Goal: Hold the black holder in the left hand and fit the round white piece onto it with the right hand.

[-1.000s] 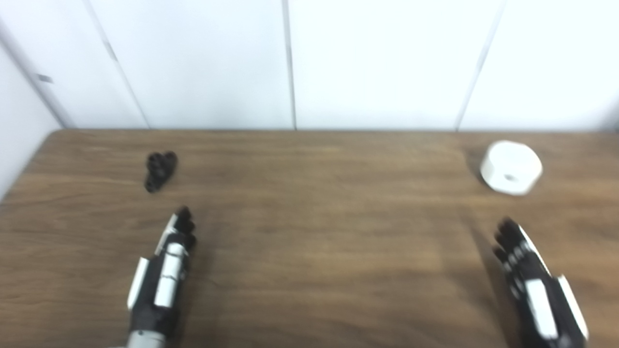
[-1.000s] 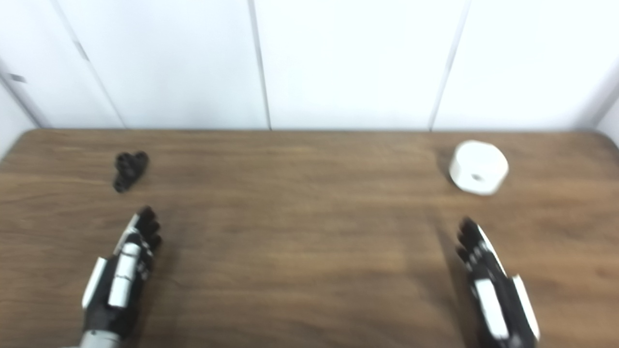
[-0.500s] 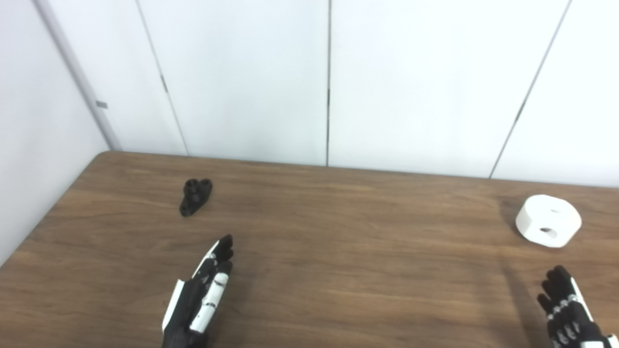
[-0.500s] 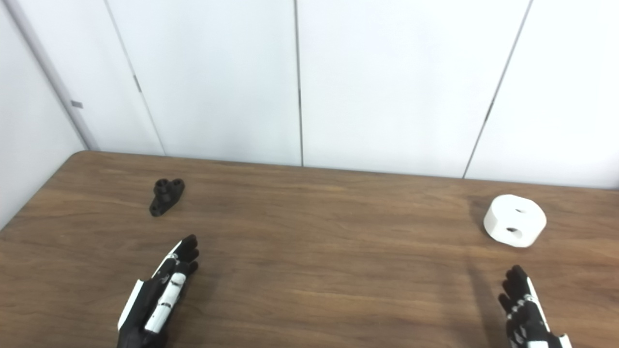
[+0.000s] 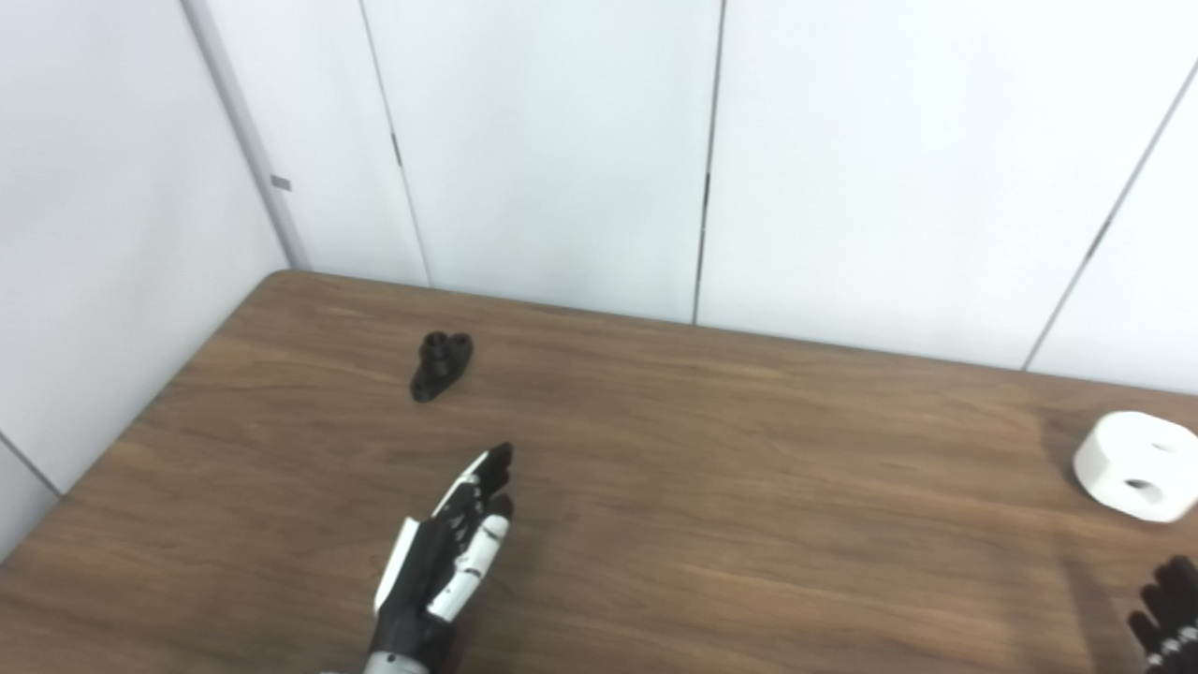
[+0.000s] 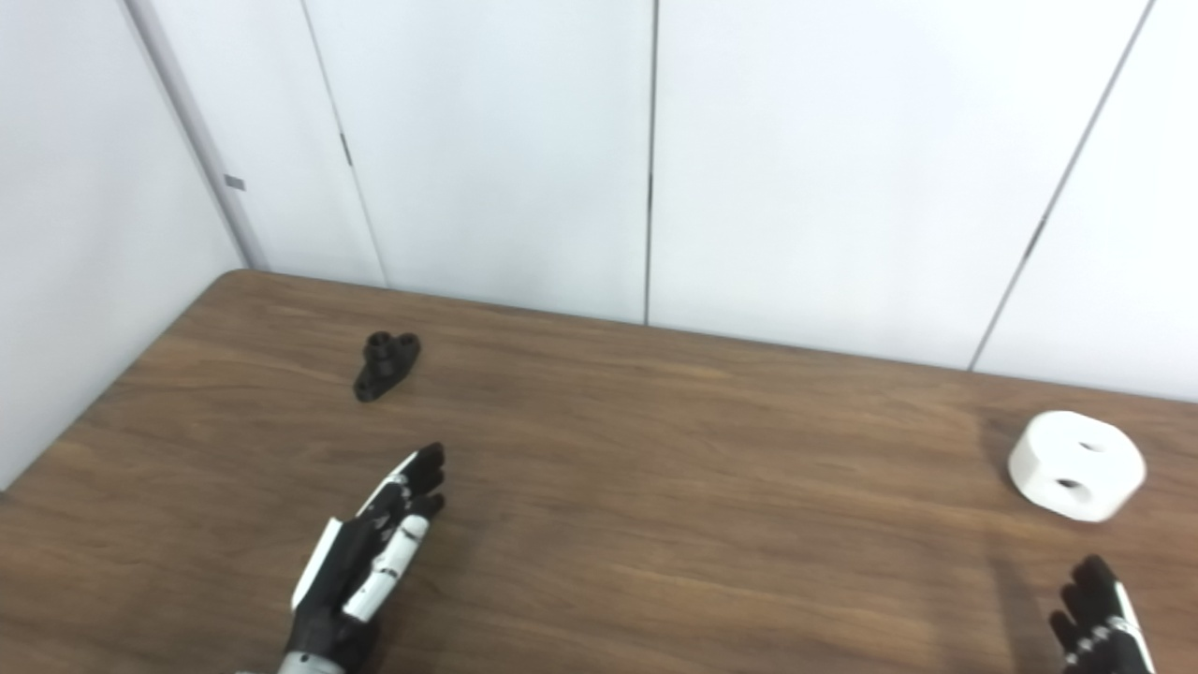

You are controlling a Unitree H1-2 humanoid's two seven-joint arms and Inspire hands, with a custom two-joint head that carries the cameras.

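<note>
Holder [image 6: 385, 364] is seen lying on the tabletop [image 6: 655, 487] far left, piece [image 6: 1076, 464] far right. Left hand [image 6: 370, 562] is held flat, fingers [image 6: 412, 485] extended, empty, near the holder. Right hand [image 6: 1095, 629] is mostly cropped; its fingers are extended, empty.

It looked like a bare lab or test room: a wood-grain counter [image 6: 655, 524] pushed into a corner, with plain white wall panels [image 6: 487, 150] from nine round to three o'clock, split by thin seams.
</note>
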